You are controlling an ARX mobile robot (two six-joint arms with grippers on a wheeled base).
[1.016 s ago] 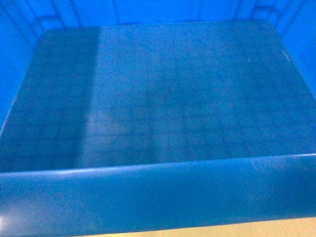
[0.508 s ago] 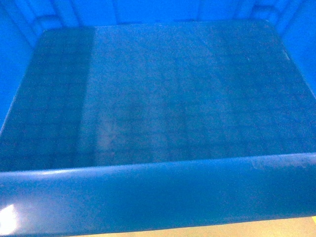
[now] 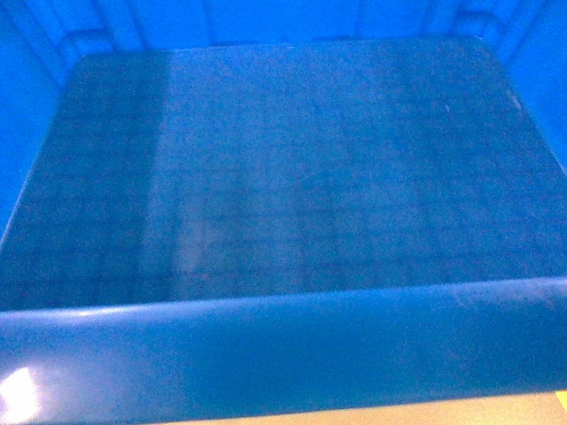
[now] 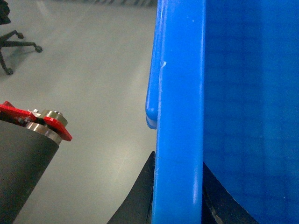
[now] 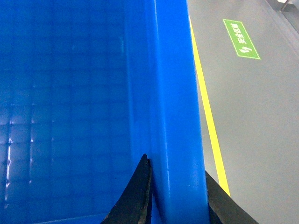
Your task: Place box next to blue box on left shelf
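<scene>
1. The bright-blue crate (image 3: 292, 177) is held off the floor between the two arms, its open top up. The left claw (image 4: 177, 196) is clenched on the crate's left rim, one dark finger outside the wall and one inside. The right claw (image 5: 175, 196) is clenched on the opposite rim in the same way.
2. The head view is filled by the crate's floor and near rim. Neither the left shelf nor the other blue box is shown, so the carry is judged unfinished.
3. For a sound carry, both grips are best kept level and equally tight, so that the crate is neither racked nor tipped.
4. The long axis is judged to run from claw to claw; the short walls are the gripped ones.
5. Beyond the right claw, grey floor (image 5: 252, 116) with a yellow line (image 5: 210, 126) and a green sign (image 5: 240, 38) is seen; beyond the left claw, a chair base (image 4: 14, 42).
</scene>
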